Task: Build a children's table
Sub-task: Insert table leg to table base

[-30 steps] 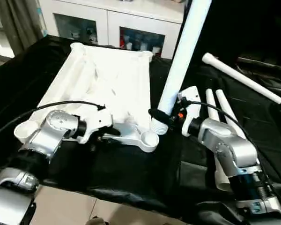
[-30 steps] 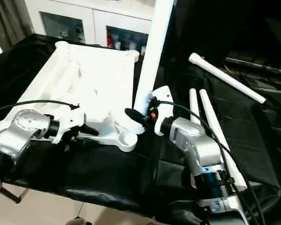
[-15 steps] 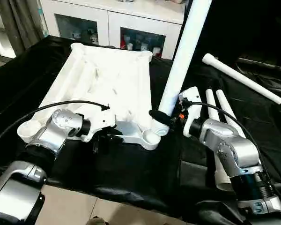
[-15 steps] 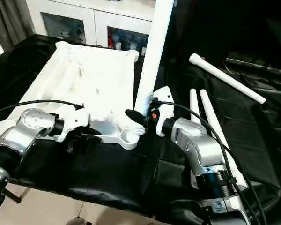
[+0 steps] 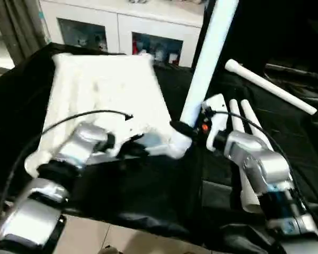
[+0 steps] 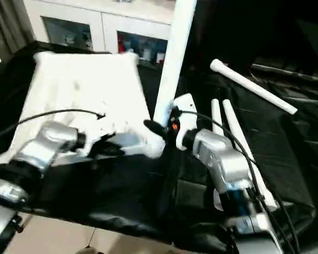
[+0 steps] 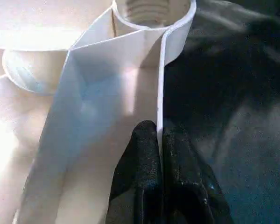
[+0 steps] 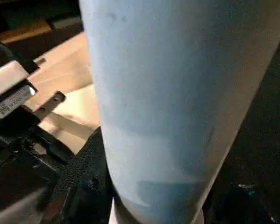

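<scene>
The white tabletop (image 5: 103, 98) lies upside down on the black cloth, blurred by motion. My left gripper (image 5: 142, 144) is shut on its near rim; in the left wrist view the black fingers (image 7: 140, 154) pinch the thin rim wall below a threaded corner socket (image 7: 179, 35). My right gripper (image 5: 181, 128) is shut on a white leg (image 5: 208, 61) that stands almost upright, its lower end at the tabletop's near right corner. The right wrist view has that leg (image 8: 168, 93) up close, with one black finger (image 8: 84, 172) beside it.
Two more legs (image 5: 243, 119) lie side by side on the cloth beneath my right forearm, and a third leg (image 5: 270, 94) lies slanted behind them. A white glass-fronted cabinet (image 5: 122, 29) stands behind the table. The cloth's front edge drops to a tiled floor (image 5: 69, 233).
My left gripper has shifted right along the near rim, and the tabletop has swung with it, its far edge moving left. The upright leg has stayed about where it was.
</scene>
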You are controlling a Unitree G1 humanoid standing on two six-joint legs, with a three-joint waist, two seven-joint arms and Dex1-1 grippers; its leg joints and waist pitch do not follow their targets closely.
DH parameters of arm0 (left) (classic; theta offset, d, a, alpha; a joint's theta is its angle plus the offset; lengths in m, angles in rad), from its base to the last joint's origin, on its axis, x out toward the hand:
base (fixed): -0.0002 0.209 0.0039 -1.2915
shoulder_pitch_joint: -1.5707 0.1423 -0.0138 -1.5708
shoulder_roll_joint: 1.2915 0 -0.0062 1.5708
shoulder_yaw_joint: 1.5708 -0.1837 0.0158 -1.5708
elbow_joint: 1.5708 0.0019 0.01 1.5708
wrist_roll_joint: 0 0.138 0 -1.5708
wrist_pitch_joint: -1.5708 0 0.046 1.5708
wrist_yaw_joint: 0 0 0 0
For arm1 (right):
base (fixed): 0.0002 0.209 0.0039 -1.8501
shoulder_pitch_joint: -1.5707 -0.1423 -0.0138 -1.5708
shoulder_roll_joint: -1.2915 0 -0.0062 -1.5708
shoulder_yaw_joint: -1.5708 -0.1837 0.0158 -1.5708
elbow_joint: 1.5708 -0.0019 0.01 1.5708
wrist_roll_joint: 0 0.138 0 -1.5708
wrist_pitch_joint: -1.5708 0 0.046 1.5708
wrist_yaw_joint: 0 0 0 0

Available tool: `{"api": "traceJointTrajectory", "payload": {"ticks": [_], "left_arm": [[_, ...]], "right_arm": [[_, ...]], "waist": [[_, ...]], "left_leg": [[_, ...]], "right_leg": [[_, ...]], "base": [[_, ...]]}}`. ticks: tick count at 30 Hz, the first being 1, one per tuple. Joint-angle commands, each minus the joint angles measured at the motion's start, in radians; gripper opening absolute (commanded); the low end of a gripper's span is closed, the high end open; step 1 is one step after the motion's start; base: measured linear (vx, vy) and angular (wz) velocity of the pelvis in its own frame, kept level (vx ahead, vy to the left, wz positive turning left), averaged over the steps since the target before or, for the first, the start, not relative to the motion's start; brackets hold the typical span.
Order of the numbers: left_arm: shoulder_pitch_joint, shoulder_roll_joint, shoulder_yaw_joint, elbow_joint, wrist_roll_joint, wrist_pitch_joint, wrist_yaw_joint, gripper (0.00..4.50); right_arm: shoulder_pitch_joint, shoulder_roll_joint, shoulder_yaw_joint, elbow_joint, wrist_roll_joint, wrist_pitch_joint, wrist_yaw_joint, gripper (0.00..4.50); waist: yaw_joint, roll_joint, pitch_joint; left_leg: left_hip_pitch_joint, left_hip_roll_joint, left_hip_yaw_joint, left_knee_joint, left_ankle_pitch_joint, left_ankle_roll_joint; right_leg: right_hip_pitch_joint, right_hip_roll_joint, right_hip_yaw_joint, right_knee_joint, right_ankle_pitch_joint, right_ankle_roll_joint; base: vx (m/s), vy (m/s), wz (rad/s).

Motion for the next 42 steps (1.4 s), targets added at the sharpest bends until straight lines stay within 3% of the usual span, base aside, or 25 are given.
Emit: {"api": "traceJointTrajectory", "payload": {"ticks": [1, 4, 12, 19, 25, 29, 30, 38, 42], "left_arm": [[0.038, -0.024, 0.033, -0.027, -0.025, 0.069, 0.048, 0.00], [0.070, -0.039, 0.034, -0.100, -0.038, 0.096, 0.045, 0.00], [0.143, -0.023, 0.031, -0.231, -0.040, 0.094, 0.051, 0.00], [0.136, -0.011, 0.039, -0.229, -0.022, 0.107, 0.069, 0.00], [0.118, 0.006, 0.043, -0.189, 0.008, 0.117, 0.094, 0.00], [0.112, 0.014, 0.046, -0.180, 0.009, 0.117, 0.092, 0.00], [0.109, 0.022, 0.047, -0.175, 0.009, 0.113, 0.087, 0.00], [0.100, 0.028, 0.051, -0.168, -0.015, 0.092, 0.044, 0.00], [0.100, 0.029, 0.047, -0.177, -0.031, 0.085, 0.004, 0.00]], "right_arm": [[-0.029, 0.002, -0.004, 0.025, -0.011, -0.022, 0.000, 1.92], [-0.051, 0.008, 0.013, 0.076, -0.031, -0.052, 0.006, 1.92], [-0.142, 0.035, 0.027, 0.290, -0.076, -0.135, 0.014, 1.91], [-0.167, 0.033, 0.041, 0.335, -0.088, -0.126, 0.036, 1.91], [-0.196, 0.013, 0.029, 0.353, -0.078, -0.124, 0.085, 1.91], [-0.209, 0.003, 0.026, 0.361, -0.080, -0.128, 0.103, 1.91], [-0.219, -0.003, 0.023, 0.364, -0.080, -0.127, 0.111, 1.91], [-0.228, -0.030, 0.028, 0.382, -0.083, -0.108, 0.158, 1.91], [-0.234, -0.013, 0.005, 0.476, -0.078, -0.141, 0.161, 1.91]], "waist": [[0.006, 0.008, -0.073], [0.005, 0.005, -0.074], [0.003, 0.002, -0.071], [0.002, -0.005, -0.071], [0.000, -0.003, -0.068], [0.000, -0.001, -0.070], [0.000, 0.004, -0.071], [-0.004, 0.004, -0.072], [-0.006, 0.009, -0.073]], "left_leg": [[0.005, 0.032, -0.008, -0.066, -0.124, -0.015], [0.004, 0.034, -0.007, -0.065, -0.110, -0.003], [0.005, 0.034, -0.003, -0.065, -0.116, 0.007], [0.003, 0.031, -0.003, -0.066, -0.107, 0.012], [0.004, 0.032, -0.003, -0.067, -0.133, 0.007], [0.002, 0.030, -0.003, -0.066, -0.126, 0.007], [0.003, 0.031, -0.004, -0.066, -0.124, 0.007], [0.002, 0.030, -0.004, -0.064, -0.118, 0.012], [0.003, 0.031, -0.004, -0.064, -0.137, 0.008]], "right_leg": [[0.061, -0.082, 0.048, -0.072, -0.062, -0.215], [0.061, -0.082, 0.048, -0.070, -0.038, -0.222], [0.054, -0.080, 0.048, -0.074, -0.084, -0.213], [0.055, -0.079, 0.047, -0.075, -0.101, -0.193], [0.052, -0.078, 0.047, -0.081, -0.144, -0.185], [0.053, -0.078, 0.047, -0.080, -0.126, -0.187], [0.053, -0.078, 0.047, -0.078, -0.120, -0.189], [0.055, -0.076, 0.046, -0.076, -0.079, -0.210], [0.053, -0.080, 0.046, -0.078, -0.094, -0.222]], "base": [[0.000, 0.000, 0.00], [0.000, 0.000, 0.00], [0.000, 0.000, 0.00], [0.000, 0.000, 0.00], [0.000, 0.000, 0.00], [0.000, 0.000, 0.00], [0.000, 0.000, 0.00], [0.000, 0.000, 0.00], [0.000, 0.000, 0.00]]}}
